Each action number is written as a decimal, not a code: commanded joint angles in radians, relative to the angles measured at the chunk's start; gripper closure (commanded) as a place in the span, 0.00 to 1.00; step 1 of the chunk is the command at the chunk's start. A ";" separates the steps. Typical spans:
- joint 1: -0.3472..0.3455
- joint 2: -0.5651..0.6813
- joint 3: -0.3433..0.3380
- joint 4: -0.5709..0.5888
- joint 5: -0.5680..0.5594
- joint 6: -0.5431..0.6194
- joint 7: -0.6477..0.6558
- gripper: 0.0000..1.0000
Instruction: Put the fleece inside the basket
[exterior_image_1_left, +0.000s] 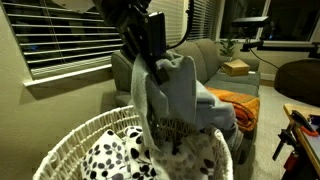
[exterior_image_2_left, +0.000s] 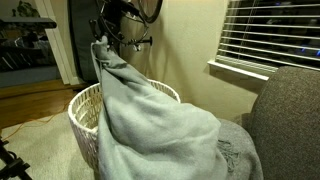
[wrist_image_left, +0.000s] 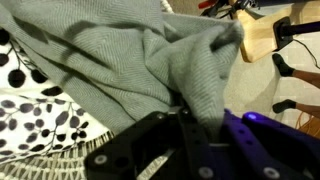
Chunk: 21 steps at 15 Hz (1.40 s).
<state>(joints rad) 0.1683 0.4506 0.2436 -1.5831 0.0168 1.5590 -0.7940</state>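
Here, a grey upholstered sofa (exterior_image_1_left: 222, 58) sits below slatted window blinds (exterior_image_1_left: 70, 35). A large, wrinkled, light grey fleece (exterior_image_2_left: 150, 130) hangs in the air from the robot's black gripper (exterior_image_1_left: 152, 52), and its lower folds trail onto the sofa seat. Just beside the sofa stands a big round white woven wicker basket (exterior_image_1_left: 75, 135) holding a white cloth with black spots (exterior_image_1_left: 115, 155). An orange blanket (exterior_image_1_left: 235, 100) lies on the sofa. The gripper is clenched on a bunched fold of the fleece, above the basket's rim.
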 joint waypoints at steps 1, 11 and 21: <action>0.020 0.004 0.005 0.028 -0.036 -0.028 -0.009 0.57; -0.033 -0.050 -0.059 -0.046 -0.034 0.056 0.072 0.00; -0.105 -0.102 -0.130 -0.198 -0.027 0.181 0.367 0.00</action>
<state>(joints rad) 0.0722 0.4337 0.1258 -1.6586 -0.0079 1.6837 -0.5322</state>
